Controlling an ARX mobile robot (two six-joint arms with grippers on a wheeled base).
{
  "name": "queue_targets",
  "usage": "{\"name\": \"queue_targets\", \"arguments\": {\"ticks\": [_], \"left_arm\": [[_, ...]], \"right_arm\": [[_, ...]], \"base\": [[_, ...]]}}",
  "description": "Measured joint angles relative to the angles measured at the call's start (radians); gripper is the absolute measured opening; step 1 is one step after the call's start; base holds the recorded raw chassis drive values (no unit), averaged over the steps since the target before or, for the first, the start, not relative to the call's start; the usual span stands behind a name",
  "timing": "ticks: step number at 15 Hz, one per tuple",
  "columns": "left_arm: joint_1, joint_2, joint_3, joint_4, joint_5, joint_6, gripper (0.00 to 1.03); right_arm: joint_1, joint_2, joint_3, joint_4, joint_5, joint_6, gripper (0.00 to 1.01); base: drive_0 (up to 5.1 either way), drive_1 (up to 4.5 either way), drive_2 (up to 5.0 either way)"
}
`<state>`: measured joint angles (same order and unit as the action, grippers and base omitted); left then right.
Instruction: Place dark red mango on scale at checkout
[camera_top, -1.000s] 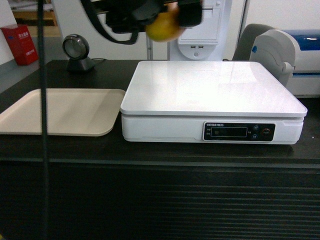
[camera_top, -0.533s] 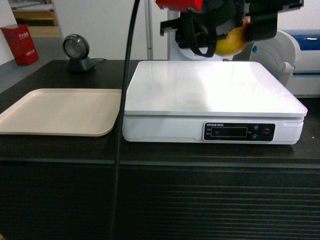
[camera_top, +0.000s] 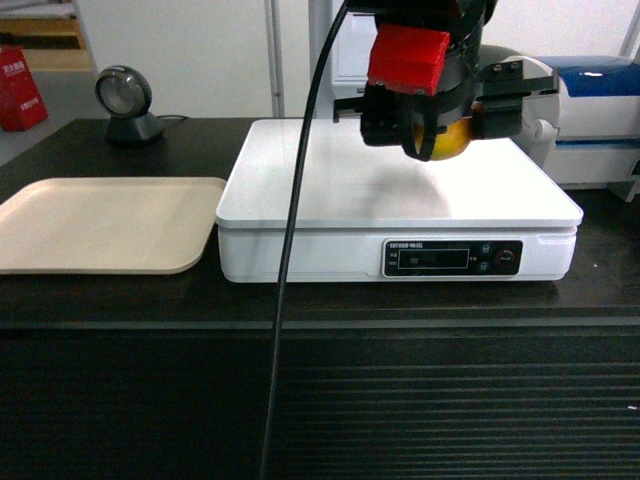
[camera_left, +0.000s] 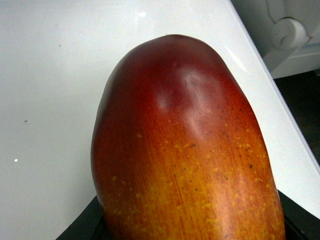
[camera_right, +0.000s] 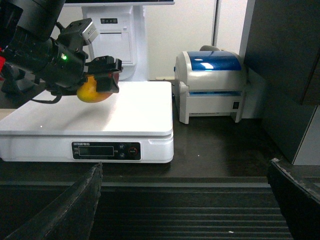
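The dark red mango (camera_top: 447, 138) is held tight in the left gripper (camera_top: 440, 115), up in the air over the back right part of the scale (camera_top: 330, 190). It looks a little way above the white top, though that gap is hard to judge. Straight down is free room. The right gripper (camera_right: 185, 210) waits low, spread wide, holding nothing.
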<state>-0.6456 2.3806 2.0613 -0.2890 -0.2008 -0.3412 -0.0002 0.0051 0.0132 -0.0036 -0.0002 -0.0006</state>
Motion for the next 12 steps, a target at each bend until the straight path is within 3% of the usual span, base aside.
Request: {"name": "queue_targets", "arguments": {"ticks": [5, 10, 11, 12], "left_arm": [[0.040, 0.086, 0.118, -0.085, -0.082, -0.019, 0.59], [0.046, 0.126, 0.124, -0.099, -0.087, -0.015, 0.59], [0.046, 0.126, 0.120, -0.098, -0.086, -0.016, 0.62], [0.046, 0.126, 0.114, -0.085, -0.077, -0.014, 0.74]], "right_arm": [[0.000, 0.000, 0.000, 0.000, 0.000, 0.000, 0.98], [0.000, 0.000, 0.000, 0.000, 0.000, 0.000, 0.98], [0.000, 0.000, 0.000, 0.001, 0.000, 0.000, 0.98], [0.000, 0.000, 0.000, 0.000, 0.000, 0.000, 0.98]], "base": [[0.0, 0.00, 0.0], [0.0, 0.00, 0.0], [0.0, 0.00, 0.0], [0.0, 0.00, 0.0]]}}
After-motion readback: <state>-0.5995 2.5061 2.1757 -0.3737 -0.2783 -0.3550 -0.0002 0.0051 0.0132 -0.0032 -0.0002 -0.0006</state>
